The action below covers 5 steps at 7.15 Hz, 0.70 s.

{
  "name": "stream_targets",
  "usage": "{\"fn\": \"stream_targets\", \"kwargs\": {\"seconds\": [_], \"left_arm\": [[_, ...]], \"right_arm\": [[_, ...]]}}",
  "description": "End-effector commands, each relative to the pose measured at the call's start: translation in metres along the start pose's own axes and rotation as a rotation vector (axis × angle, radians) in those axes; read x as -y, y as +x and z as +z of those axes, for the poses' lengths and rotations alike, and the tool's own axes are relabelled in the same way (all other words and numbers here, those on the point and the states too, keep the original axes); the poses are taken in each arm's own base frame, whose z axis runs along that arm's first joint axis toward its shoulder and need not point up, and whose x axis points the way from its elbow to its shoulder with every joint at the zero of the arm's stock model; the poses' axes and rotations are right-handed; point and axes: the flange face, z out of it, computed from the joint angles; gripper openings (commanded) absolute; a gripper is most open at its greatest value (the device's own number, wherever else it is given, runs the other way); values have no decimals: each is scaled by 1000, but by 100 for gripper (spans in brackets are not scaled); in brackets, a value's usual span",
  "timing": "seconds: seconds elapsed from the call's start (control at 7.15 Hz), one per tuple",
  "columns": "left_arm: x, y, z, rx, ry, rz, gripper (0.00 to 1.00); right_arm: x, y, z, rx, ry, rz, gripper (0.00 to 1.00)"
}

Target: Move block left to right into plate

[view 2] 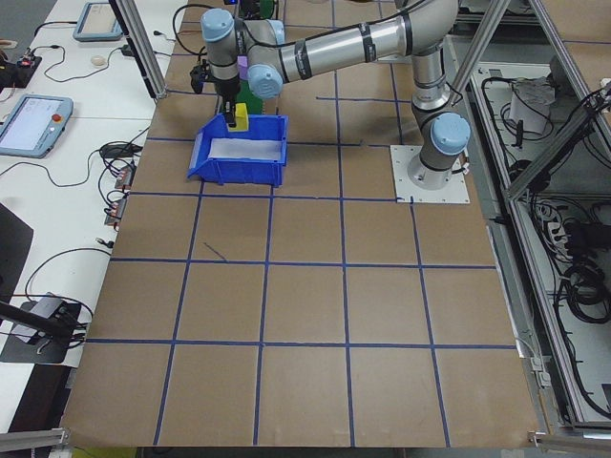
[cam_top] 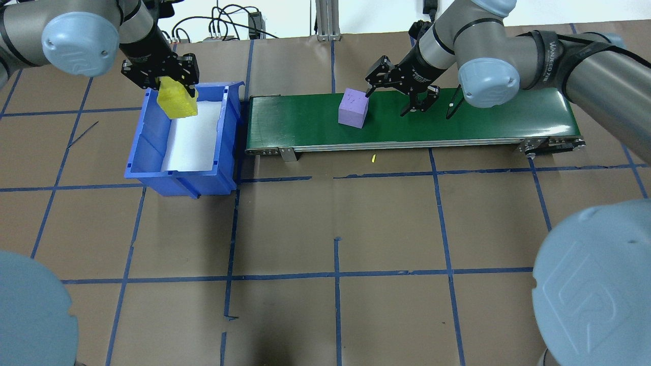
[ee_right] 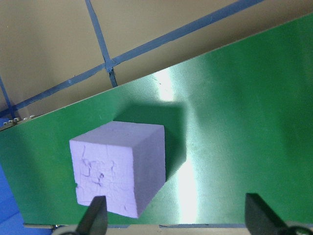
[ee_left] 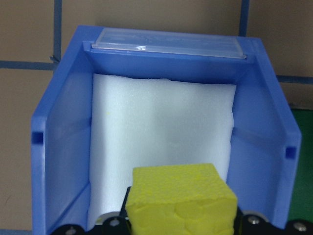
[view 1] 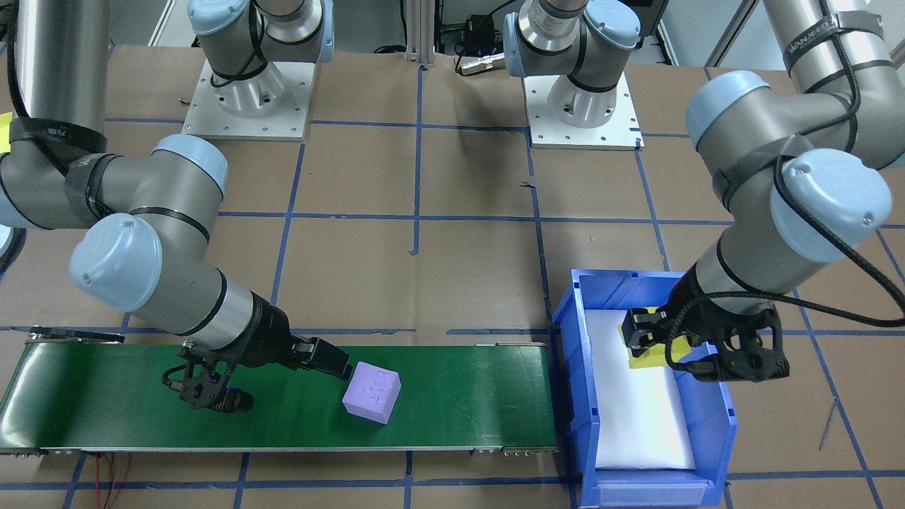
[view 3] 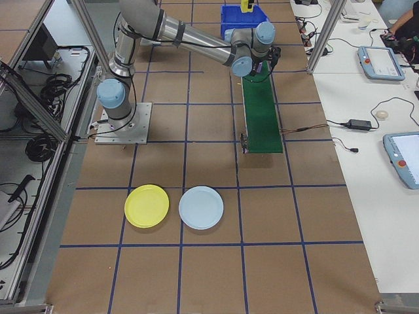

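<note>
Progress: early. My left gripper (cam_top: 175,84) is clamped on the yellow block (cam_top: 177,101), held above the blue bin (cam_top: 230,133) at the table's left. My right gripper (ee_right: 176,215) has its jaws apart beside the purple block (cam_top: 353,107), which rests on the green conveyor (cam_top: 457,122); nothing is grasped there. The yellow plate (view 3: 146,205) and light-blue plate (view 3: 201,207) lie close together on the right, both without a block. Surface: brown board with blue tape grid (cam_top: 335,277). Benches with cables and tablets flank the cell.
</note>
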Motion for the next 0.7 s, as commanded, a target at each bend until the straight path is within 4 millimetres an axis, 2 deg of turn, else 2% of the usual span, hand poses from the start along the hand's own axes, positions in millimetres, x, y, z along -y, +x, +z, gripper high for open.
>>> {"fn": "stream_targets", "kwargs": {"seconds": [0.0,0.28,0.42,0.56], "left_arm": [[-26,82,-18,-8,23,36,39],[-19,109,8,-24,38,54,39],[-5,125,35,-30,88,62,39],[5,132,59,-32,99,59,39]], "right_arm": [[2,1,4,5,0,6,100],[3,1,4,5,2,5,100],[6,1,8,12,16,-5,100],[13,1,13,16,26,-9,100]]}}
